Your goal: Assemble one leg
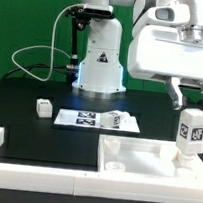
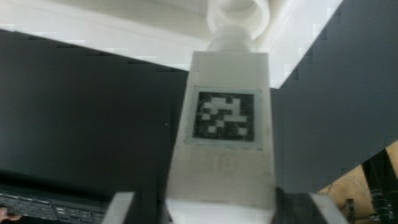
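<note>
Gripper point(image 1: 191, 102) point(image 2: 210, 206) – closed on the leg point(image 1: 191, 133) point(image 2: 222, 112), which is clamped by its upper end between the two fingers point(image 2: 121, 208). The leg is held upright, and two black-and-white marker tags are turned toward the exterior camera and one toward the wrist camera. In the exterior view its lower end is seen at the corner of the white rimmed panel point(image 1: 135, 151) on the exterior view's right. Whether it touches the panel cannot be told. In the wrist view the leg is seen lengthwise, running away from the camera toward a pale surface, taken to be the panel point(image 2: 143, 35). A rounded white feature at its far end is too blurred to be named.

The panel is laid flat on the black table point(image 1: 18, 117), with its rim upward. Just behind it the marker board point(image 1: 80, 119) is seen, and a second tagged block point(image 1: 116, 119) is lying tilted on the board's end nearer the gripper. A third tagged block point(image 1: 44, 108) is set on the bare table, just off the board's other end – well apart from the gripper. A white rail point(image 1: 72, 183) is run along the front edge of the table. The arm's base point(image 1: 100, 61) is mounted behind the board, before a green backdrop point(image 1: 27, 22).
</note>
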`<control>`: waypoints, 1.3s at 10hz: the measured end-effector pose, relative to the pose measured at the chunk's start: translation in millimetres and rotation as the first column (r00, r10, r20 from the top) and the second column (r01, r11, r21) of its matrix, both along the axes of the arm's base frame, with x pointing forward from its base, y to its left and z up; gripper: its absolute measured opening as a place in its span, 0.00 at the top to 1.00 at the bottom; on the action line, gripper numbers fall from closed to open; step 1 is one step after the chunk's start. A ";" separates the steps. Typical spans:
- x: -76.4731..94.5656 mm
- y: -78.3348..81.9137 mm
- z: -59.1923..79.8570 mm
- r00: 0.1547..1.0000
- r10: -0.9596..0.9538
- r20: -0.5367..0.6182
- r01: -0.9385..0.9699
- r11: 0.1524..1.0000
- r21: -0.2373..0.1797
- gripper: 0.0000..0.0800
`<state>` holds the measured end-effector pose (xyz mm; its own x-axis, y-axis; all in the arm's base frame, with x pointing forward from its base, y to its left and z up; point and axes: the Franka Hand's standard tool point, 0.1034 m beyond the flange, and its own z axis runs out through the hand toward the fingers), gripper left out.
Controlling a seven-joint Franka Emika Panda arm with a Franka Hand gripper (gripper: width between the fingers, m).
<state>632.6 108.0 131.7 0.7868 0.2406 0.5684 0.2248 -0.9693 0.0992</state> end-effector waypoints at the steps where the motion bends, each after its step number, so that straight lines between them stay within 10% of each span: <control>1: 0.9 1.5 -2.9 1.000 0.003 -0.002 -0.003 1.000 -0.003 0.65; 13: -6.2 5.2 -32.5 0.999 -0.006 0.041 0.006 1.000 -0.001 0.65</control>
